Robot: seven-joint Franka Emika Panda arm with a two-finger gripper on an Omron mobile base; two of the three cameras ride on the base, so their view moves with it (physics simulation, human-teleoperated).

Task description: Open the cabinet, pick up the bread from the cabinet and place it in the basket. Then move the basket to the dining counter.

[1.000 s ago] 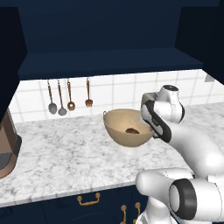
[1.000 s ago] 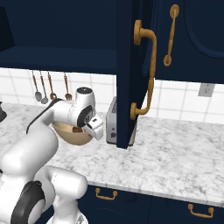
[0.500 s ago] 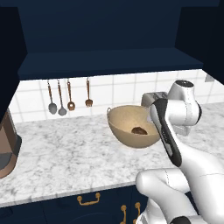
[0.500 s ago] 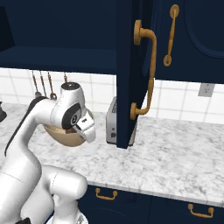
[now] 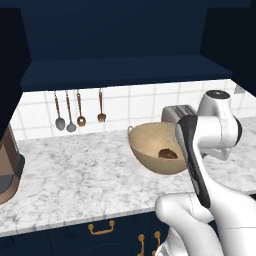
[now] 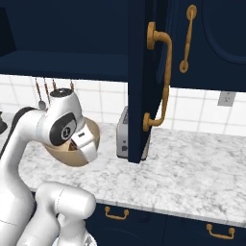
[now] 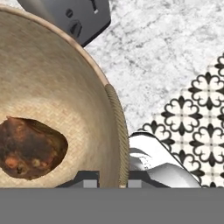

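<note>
Two dark fingertips of the claw (image 7: 112, 178) are pinched on the rim of the tan woven round basket (image 7: 116, 113), lifted off the marbled table (image 5: 75, 175). Small brown crusty bread (image 7: 30, 148) lies inside, at nine o'clock from the grip. Carry it level and slowly, I'd say, so nothing rolls out.

The basket (image 7: 57, 87), left in the hand view, looks woven, matt tan, with a twisted cord rim. The bread (image 7: 30, 148) inside has a rough, dark crust. The desk (image 5: 80, 175) is smooth white-grey marble. The cabinet (image 6: 144, 72) is matt navy with glossy brass handles (image 6: 163, 77). The toaster (image 7: 70, 17) looks like brushed grey metal.
</note>
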